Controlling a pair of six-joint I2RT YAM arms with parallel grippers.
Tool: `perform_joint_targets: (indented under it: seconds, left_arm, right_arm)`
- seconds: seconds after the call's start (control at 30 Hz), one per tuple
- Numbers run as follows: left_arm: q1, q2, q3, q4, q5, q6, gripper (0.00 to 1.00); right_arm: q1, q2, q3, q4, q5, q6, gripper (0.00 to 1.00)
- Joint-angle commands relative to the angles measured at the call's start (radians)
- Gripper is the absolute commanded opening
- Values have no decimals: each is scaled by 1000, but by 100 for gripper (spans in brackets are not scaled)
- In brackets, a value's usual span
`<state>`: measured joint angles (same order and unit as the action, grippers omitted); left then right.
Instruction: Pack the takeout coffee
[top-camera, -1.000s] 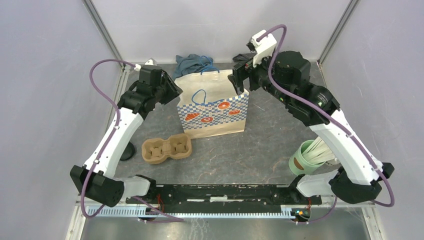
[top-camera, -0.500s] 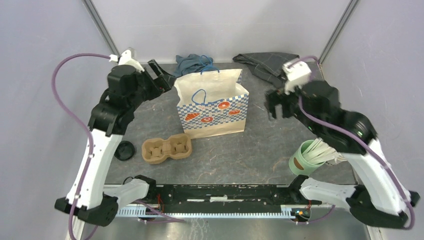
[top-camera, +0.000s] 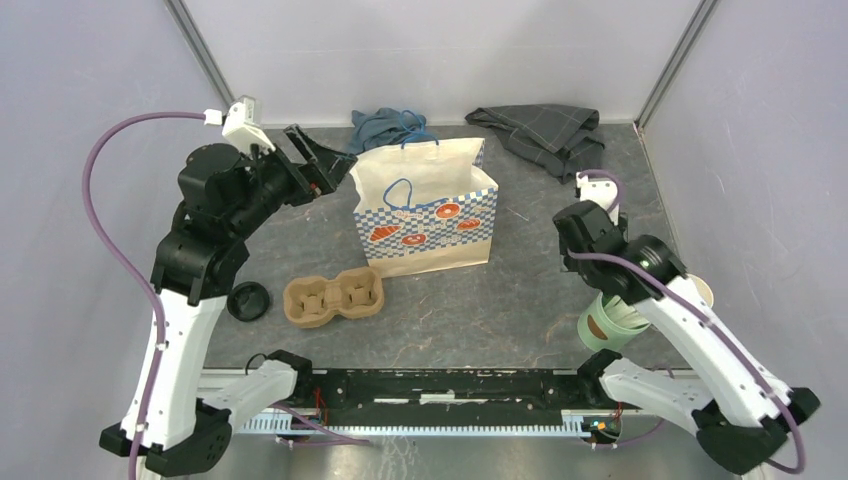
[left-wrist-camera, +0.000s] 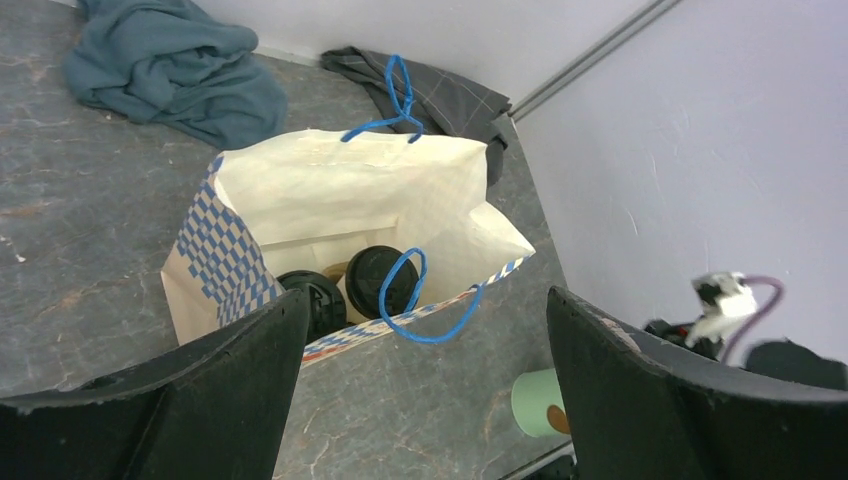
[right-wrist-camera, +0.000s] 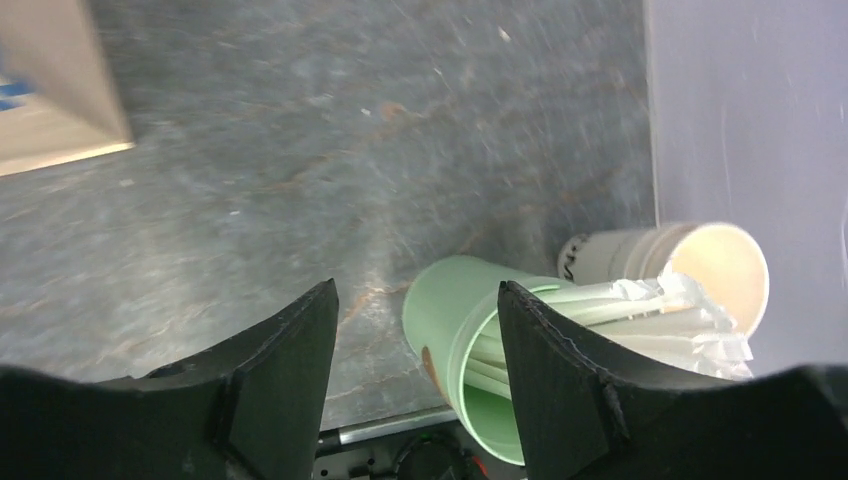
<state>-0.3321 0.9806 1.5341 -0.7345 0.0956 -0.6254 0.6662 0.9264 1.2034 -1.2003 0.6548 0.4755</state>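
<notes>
I work in a robot test cell, a lab rig. Blank pale walls (top-camera: 80, 120) stand in metal posts (top-camera: 199, 50). My arms (top-camera: 185, 330) are bolted to a rail (top-camera: 450, 383) at a dark table (top-camera: 500, 300), trailing purple cables (top-camera: 150, 117), with a staged bag (top-camera: 430, 225) as prop.

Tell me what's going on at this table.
Two black-lidded coffees sit inside the paper bag. The left gripper hovers open near the bag, holding nothing. The right gripper, jaws apart and empty, hangs over the mint-green cup. The cardboard carrier in front of the bag is empty.
</notes>
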Motion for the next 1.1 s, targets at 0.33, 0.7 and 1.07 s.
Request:
perform_joint_targets:
  seconds: [0.33, 0.7, 1.07]
  left_arm:
    - [1, 1, -8, 6, 204, 124, 95]
    - [0, 36, 31, -32, 217, 201, 96]
    - [-1, 43, 29, -40, 212, 209, 96]
  right_arm:
    - [-383, -6, -163, 19, 56, 192, 43]
    - [-420, -67, -173, 9, 98, 222, 40]
    - [-421, -65, -234, 79, 93, 182, 40]
